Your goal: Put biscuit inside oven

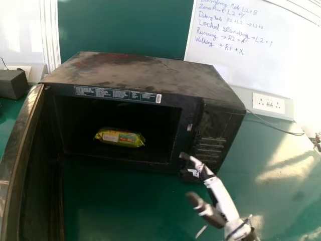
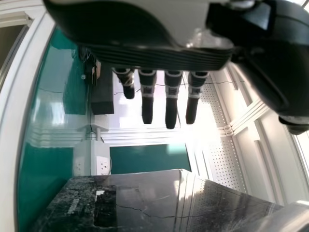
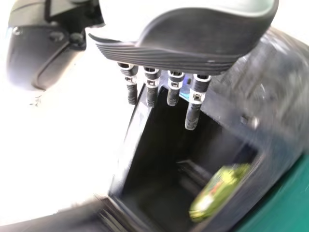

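Head view is showing the right robot hand (image 1: pixel 222 198) nearest, coming in at the lower right, with its fingers pointing towards the right-hand side of the oven front. Seen in the right wrist view, its fingers are extending straight, slightly spread, pinching nothing. The left robot hand (image 2: pixel 145 38) is hanging into its own wrist view, fingers likewise straight and slightly apart, gripping nothing. At the head view's left, the oven door (image 1: pixel 42 160) is standing open, reaching forward over the green worktop (image 1: pixel 115 191). Beyond, the oven (image 1: pixel 135 68) is facing the robot, and the biscuit packet (image 1: pixel 119 137) is lying flat inside, crosswise behind the opening, well apart from the right fingers. The putting-in is therefore looking done; what is remaining is getting the hand away cleanly. The right fingertips are seeming very near the opening's lower right corner, though whether they are touching it I cannot say. Good handling is meaning drawing that hand back towards the robot first, keeping the fingers straight, and only then swinging it sideways, since an early sideways sweep could be catching the frame and jolting the oven. Farther back, a written-on whiteboard (image 1: pixel 261 45) is standing behind the oven.
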